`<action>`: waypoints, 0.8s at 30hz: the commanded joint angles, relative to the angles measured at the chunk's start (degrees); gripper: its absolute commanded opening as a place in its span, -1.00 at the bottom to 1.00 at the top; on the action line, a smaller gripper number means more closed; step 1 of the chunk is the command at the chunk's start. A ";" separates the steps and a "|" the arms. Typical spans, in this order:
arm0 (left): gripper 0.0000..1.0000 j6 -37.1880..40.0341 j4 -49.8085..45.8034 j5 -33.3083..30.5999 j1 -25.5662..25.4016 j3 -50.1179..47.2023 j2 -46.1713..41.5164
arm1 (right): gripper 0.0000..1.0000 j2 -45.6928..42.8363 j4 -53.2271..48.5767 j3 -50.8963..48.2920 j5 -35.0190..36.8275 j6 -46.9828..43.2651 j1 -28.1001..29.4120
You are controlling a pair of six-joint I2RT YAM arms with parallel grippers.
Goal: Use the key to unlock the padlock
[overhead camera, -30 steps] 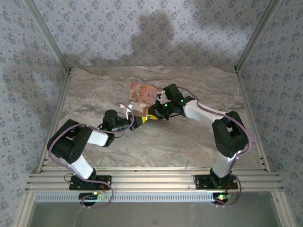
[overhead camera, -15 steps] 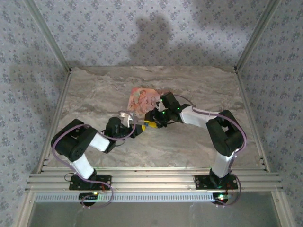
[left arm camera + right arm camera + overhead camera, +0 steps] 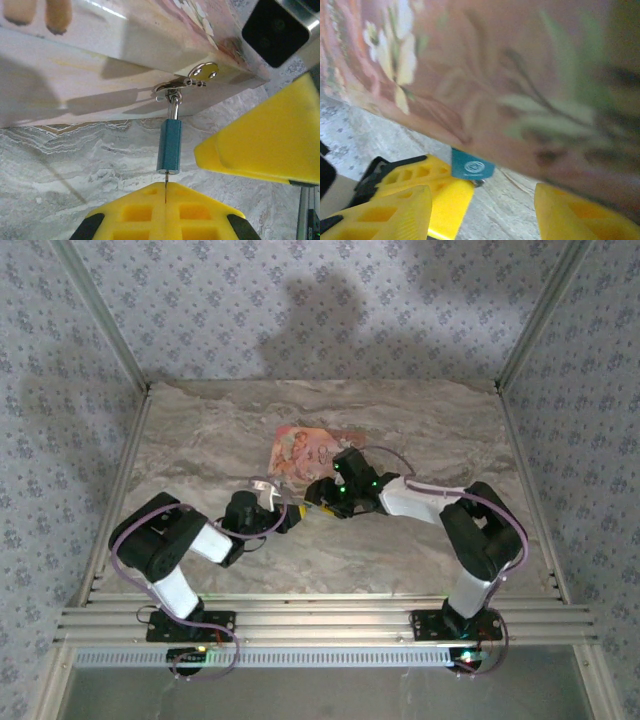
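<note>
The teal padlock [image 3: 169, 147] is hanging by its shackle from the clasp [image 3: 182, 86] of the pink floral box [image 3: 100, 60], mid-desk [image 3: 75, 170], with its long axis pointing straight at the left tool [image 3: 165, 192]. That tool is pinching the key [image 3: 165, 181] tight, the blade tip meeting the padlock's near end. The right tool [image 3: 482, 196] is waiting with its fingers apart, flanking the padlock without touching it.

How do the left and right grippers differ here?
The left gripper: jaws shut on a thin key that meets the base of the padlock. The right gripper: jaws open, holding nothing. The left lines up with the padlock's base; the right sits off to its side, by the floral box. Both have yellow fingers and sit close to the padlock.
</note>
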 commanded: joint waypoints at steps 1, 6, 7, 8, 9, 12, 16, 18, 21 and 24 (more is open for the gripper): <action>-1.00 -0.90 0.10 -0.24 -0.32 -0.19 -0.40 | 0.13 -1.25 1.01 -1.94 7.84 2.03 1.86; -1.00 -0.83 -1.33 -0.12 -0.29 -0.18 -1.49 | 0.09 -0.24 7.68 -4.43 10.36 4.75 2.93; -1.00 -0.74 -1.77 -0.15 -0.29 -0.18 -1.83 | 0.07 -0.24 8.54 -4.57 10.84 4.96 3.13; -1.00 -0.65 -2.16 -0.21 -0.29 -0.18 -2.10 | 0.07 -0.37 9.00 -4.65 11.36 5.07 3.41; -1.00 -0.56 -2.46 -0.30 -0.31 -0.18 -2.36 | 0.06 -0.46 9.17 -4.66 11.83 5.03 3.62; -1.00 -0.14 -3.39 -0.39 -0.34 0.13 -2.90 | 0.07 -0.52 9.44 -4.73 13.19 5.19 3.93; -1.00 -0.06 -3.95 -0.15 -0.35 0.76 -2.78 | 0.07 0.55 11.44 -4.88 13.20 6.12 3.92; -1.00 -0.12 -3.95 0.03 -0.30 1.05 -2.69 | 0.08 1.33 12.36 -4.69 12.95 6.60 3.87; -1.00 -0.20 -4.03 0.22 -0.33 1.31 -2.52 | 0.09 2.63 13.46 -4.31 12.11 7.35 3.61; -1.00 -0.20 -4.00 0.31 -0.35 1.40 -2.42 | 0.09 3.83 14.28 -3.70 11.12 7.81 3.39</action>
